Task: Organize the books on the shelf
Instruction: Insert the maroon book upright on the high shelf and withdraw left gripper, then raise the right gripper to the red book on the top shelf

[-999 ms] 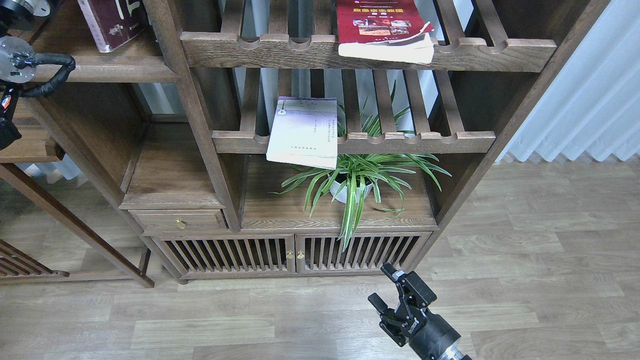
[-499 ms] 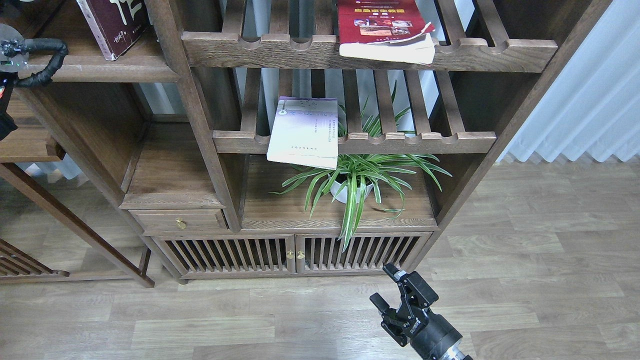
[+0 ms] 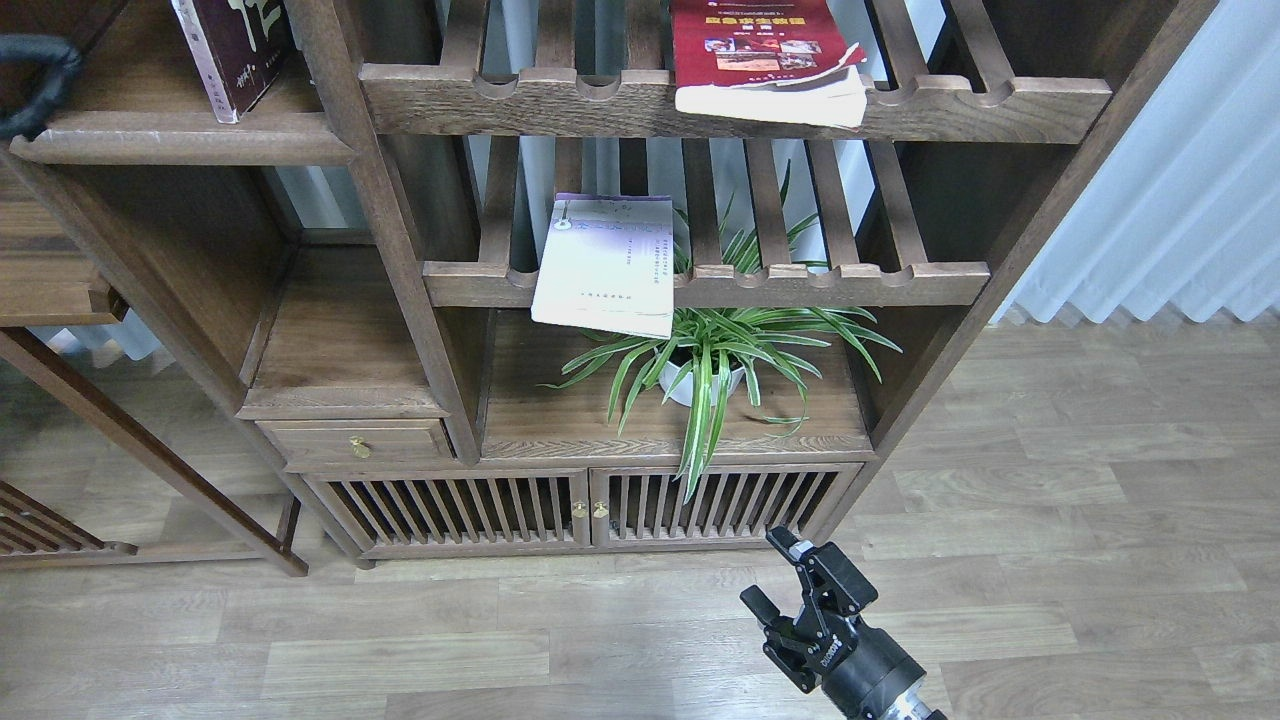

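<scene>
The thick dark maroon book [image 3: 235, 48] with white characters stands tilted on the solid dark-brown shelf board [image 3: 185, 138] at the top left. The red book [image 3: 765, 55] with small photos lies flat on the upper slatted rack, with its pages curling at the front. The thin pale lavender book [image 3: 605, 265] lies on the lower slatted rack and overhangs its front rail. My right gripper [image 3: 768, 572] is open and empty, low over the floor in front of the cabinet. Of my left arm only a black cable loop [image 3: 30, 85] shows at the left edge. Its gripper is out of view.
A potted spider plant [image 3: 705, 365] stands on the cabinet top under the lavender book. Below are a small drawer [image 3: 355, 440] and two slatted doors [image 3: 580, 505]. A white curtain [image 3: 1160, 200] hangs at the right. A wooden frame [image 3: 130, 430] slants at the left.
My left arm has drawn up and to the left, almost out of view. The maroon book has shifted a little to the right on its board. My right gripper has barely moved.
</scene>
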`<state>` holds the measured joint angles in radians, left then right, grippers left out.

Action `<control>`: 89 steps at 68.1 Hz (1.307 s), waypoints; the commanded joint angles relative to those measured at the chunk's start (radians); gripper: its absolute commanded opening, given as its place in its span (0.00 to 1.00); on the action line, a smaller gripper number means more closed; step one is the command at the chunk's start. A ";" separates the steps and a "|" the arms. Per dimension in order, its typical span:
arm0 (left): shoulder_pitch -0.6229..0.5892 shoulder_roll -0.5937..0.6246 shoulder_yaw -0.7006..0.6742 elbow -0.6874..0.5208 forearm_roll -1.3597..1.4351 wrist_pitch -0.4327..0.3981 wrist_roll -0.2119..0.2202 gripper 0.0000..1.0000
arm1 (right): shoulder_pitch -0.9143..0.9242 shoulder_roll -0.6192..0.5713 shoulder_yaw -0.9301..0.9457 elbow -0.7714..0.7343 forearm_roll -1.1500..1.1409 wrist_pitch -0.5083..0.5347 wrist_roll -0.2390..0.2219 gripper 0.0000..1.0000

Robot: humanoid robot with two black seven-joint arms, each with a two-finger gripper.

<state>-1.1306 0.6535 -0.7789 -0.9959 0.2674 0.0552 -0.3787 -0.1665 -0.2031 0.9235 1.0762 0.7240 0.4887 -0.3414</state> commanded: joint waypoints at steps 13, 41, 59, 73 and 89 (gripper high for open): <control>0.274 0.110 -0.181 -0.283 -0.002 0.052 -0.006 0.71 | 0.036 -0.005 0.000 -0.001 -0.001 0.000 0.004 1.00; 0.675 0.097 -0.411 -0.566 0.001 0.035 -0.009 0.77 | 0.091 -0.022 0.001 0.027 -0.006 0.000 0.009 1.00; 0.793 -0.047 -0.434 -0.629 0.004 -0.035 0.011 0.79 | 0.133 -0.070 0.092 0.106 -0.011 0.000 0.009 1.00; 0.799 -0.178 -0.430 -0.618 0.006 -0.064 0.014 0.84 | 0.188 -0.140 0.181 0.206 -0.015 0.000 0.009 1.00; 0.874 -0.363 -0.441 -0.621 0.088 -0.098 0.043 0.98 | 0.268 -0.151 0.216 0.212 -0.017 0.000 0.009 1.00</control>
<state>-0.3056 0.3904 -1.2065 -1.6140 0.2947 -0.0258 -0.3455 0.0621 -0.3517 1.1313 1.2842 0.7071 0.4887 -0.3330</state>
